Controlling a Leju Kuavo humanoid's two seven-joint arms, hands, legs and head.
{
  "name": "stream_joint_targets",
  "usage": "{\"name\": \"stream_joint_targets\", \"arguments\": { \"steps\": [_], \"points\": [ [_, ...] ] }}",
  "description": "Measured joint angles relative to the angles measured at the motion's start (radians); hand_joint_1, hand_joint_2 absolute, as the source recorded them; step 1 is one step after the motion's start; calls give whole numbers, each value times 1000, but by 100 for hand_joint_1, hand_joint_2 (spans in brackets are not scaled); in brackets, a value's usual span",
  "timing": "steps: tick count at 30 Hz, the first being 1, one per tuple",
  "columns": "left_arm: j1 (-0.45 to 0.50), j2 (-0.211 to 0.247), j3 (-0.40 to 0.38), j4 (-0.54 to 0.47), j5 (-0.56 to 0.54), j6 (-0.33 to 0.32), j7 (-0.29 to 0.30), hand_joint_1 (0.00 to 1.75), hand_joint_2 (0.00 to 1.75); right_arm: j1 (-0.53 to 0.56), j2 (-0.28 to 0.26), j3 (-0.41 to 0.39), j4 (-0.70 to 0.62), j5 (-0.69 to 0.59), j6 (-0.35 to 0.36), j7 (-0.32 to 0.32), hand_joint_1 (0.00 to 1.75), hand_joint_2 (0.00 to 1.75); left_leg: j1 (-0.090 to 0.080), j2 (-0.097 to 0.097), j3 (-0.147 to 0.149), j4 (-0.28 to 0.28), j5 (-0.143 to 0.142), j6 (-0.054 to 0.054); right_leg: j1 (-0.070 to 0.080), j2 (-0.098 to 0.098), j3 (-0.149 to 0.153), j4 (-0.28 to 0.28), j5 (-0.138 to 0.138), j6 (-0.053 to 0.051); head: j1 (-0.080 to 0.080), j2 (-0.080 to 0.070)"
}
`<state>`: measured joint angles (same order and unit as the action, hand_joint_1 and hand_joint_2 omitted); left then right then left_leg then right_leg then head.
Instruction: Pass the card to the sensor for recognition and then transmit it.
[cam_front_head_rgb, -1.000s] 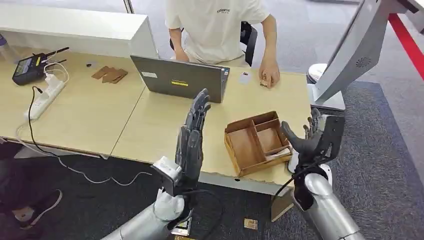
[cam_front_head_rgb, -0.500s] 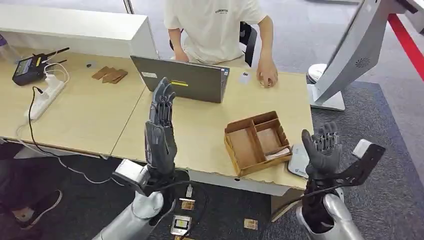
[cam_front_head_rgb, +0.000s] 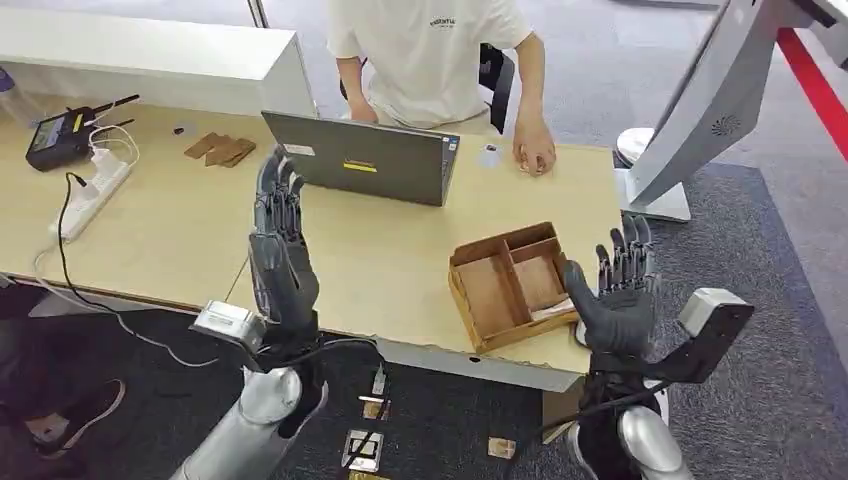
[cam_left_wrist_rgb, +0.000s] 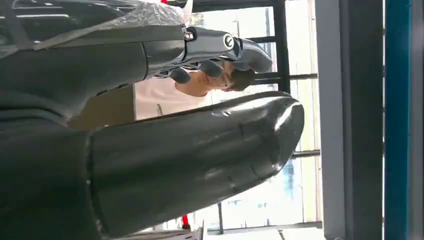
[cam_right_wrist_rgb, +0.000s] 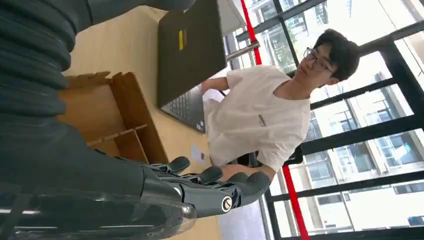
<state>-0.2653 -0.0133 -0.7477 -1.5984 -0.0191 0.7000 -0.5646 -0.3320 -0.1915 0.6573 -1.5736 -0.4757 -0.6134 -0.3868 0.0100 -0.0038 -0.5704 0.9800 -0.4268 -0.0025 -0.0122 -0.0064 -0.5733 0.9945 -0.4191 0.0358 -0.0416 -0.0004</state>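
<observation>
Both hands are raised in front of the table, fingers spread and holding nothing. My left hand (cam_front_head_rgb: 280, 255) (cam_left_wrist_rgb: 150, 65) stands upright, left of the grey laptop (cam_front_head_rgb: 365, 160). My right hand (cam_front_head_rgb: 620, 295) (cam_right_wrist_rgb: 150, 190) is up at the table's right front corner, just right of the wooden divided tray (cam_front_head_rgb: 500, 285) (cam_right_wrist_rgb: 100, 110). A pale flat card (cam_front_head_rgb: 553, 310) lies in the tray's front compartment. Another small white card (cam_front_head_rgb: 488, 154) lies on the table by the person's hand (cam_front_head_rgb: 535, 155). My right hand hides the table corner behind it.
A person in a white shirt (cam_front_head_rgb: 430, 50) sits behind the laptop. A white slanted stand (cam_front_head_rgb: 700, 110) rises at the right. A power strip (cam_front_head_rgb: 90, 195), a black device (cam_front_head_rgb: 55, 135) and brown pieces (cam_front_head_rgb: 220, 150) lie at the left. Small items (cam_front_head_rgb: 360, 450) lie on the floor.
My left hand has swung left, from in front of the laptop to beside it. My right hand has shifted slightly and now covers the pale device at the table corner.
</observation>
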Motion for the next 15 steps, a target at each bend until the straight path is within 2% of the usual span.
{"name": "stream_joint_targets", "arguments": {
  "steps": [5,9,15],
  "points": [
    [22,1,11,-11,-43,0,65,0,0,19,15,21,-32,80,13,34,0,175,0,0,0,0,0,0,0,0,0,0,0,0,0,0],
    [43,5,10,-29,-58,0,116,0,0,47,23,30,-79,168,-13,53,0,175,0,0,0,0,0,0,0,0,0,0,0,0,0,0],
    [51,9,7,-43,-66,0,142,0,0,58,33,40,-125,232,-30,74,0,175,0,0,0,0,0,0,0,0,0,0,0,0,0,0]
  ]
}}
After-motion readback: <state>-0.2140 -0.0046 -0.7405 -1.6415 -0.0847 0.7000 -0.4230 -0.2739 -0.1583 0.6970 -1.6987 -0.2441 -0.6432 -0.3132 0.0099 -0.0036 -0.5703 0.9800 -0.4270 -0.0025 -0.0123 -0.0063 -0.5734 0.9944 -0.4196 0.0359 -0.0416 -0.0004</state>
